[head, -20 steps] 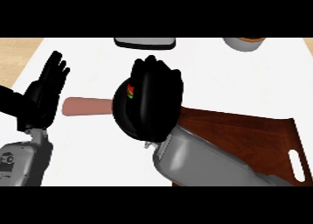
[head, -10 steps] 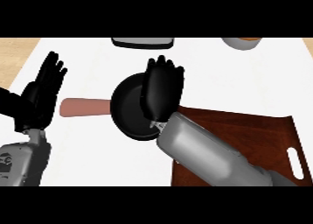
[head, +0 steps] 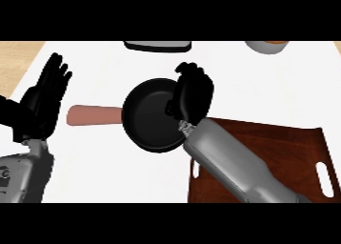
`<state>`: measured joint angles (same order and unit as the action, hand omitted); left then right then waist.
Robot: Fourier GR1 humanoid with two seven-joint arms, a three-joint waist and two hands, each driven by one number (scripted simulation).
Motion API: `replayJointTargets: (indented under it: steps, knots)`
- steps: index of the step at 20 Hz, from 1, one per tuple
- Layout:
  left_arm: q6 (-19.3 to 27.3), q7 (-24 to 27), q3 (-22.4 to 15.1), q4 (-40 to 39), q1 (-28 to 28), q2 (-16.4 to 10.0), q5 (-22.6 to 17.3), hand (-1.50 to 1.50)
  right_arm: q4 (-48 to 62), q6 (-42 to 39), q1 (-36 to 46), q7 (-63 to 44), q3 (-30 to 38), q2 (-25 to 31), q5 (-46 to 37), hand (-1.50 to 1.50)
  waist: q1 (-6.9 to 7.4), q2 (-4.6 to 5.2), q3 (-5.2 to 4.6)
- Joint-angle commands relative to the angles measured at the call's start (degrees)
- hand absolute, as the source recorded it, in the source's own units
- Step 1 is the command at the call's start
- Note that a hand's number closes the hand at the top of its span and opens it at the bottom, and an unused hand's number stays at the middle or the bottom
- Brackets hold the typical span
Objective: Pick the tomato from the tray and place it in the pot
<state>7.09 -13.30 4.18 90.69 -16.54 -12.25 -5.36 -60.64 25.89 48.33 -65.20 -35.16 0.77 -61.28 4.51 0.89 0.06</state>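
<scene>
Two robot hands in shot, and only one is at work. The right robot hand (head: 193, 95) hangs over the right rim of the black pot (head: 151, 116), its back turned to us, the forearm stretching across the near corner of the brown tray (head: 279, 143).

The tomato? No red to be seen anywhere: none on the bare part of the tray, none on the dark floor of the pot that shows. It may sit behind that hand, on the palm side, but from this angle I cannot tell whether the hand is clutching it or is released.

So, by my reading, the pick and the carry are done. What is left is the drop into the pot, or simply confirming it, then pulling clear.

The left robot hand (head: 43, 102) rests at the left edge, released, fingers straight up.

Around them: the pot's pinkish handle (head: 95, 115) points left on the white table (head: 285, 81), a dark flat item (head: 155, 45) sits at the far edge, and a grey bowl (head: 267, 46) at far right. Nothing else blocks the pot's mouth.
</scene>
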Motion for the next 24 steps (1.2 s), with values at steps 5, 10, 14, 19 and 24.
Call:
replayJointTargets:
  steps: [5,10,14,19,24]
  knots:
    - [0.85,0.68,-2.14,0.82,1.73,2.22,1.21,0.0,-2.85,22.85,-2.03,3.49,1.2,-0.74,11.51,-1.5,0.11,-0.09,0.1]
    - [0.23,-0.55,-0.27,0.21,-0.03,0.65,0.14,0.0,-2.61,34.67,-1.14,5.24,1.23,-0.75,13.69,-1.5,-0.89,-0.27,0.01]
    - [0.01,-1.12,1.4,1.39,2.08,-0.87,-0.17,0.0,-6.7,41.65,-6.94,9.29,0.78,-0.75,15.09,-1.5,-2.83,-0.78,0.01]
    - [-0.37,2.54,4.06,-2.73,2.04,-1.33,-0.56,0.0,-15.3,40.4,-16.17,12.97,-1.13,-0.76,14.58,-1.5,-4.9,-0.96,-0.05]
    - [-0.7,1.29,2.91,3.78,7.87,-0.18,-0.32,0.0,-28.09,31.75,-21.96,12.87,2.1,2.2,14.38,-1.5,-4.61,-1.05,-0.06]
